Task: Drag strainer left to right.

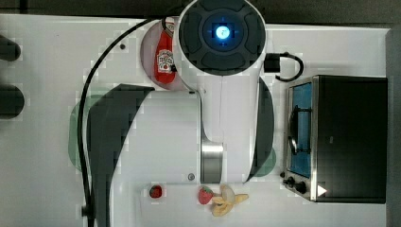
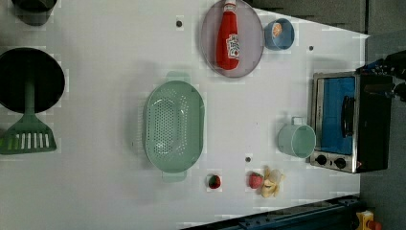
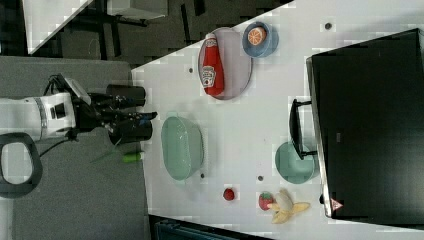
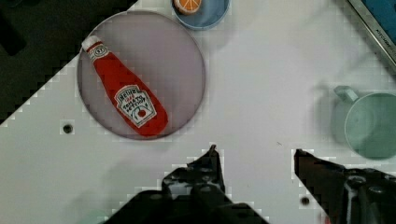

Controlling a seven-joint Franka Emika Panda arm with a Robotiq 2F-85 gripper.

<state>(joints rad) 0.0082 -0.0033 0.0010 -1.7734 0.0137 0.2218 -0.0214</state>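
Heinz ketchup bottle [image 4: 126, 100] lies on a plate [image 4: 182, 60]; the jaws gape apart, empty.

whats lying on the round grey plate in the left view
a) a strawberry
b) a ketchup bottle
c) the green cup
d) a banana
b: the red ketchup bottle lies on the grey plate, while the banana and strawberry sit on the table near the front edge and the green cup stands by the toaster oven.

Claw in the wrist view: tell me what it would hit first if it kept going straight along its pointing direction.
Probably bare white table: the open claw frames empty surface between the plate and green cup. Depth is unclear.
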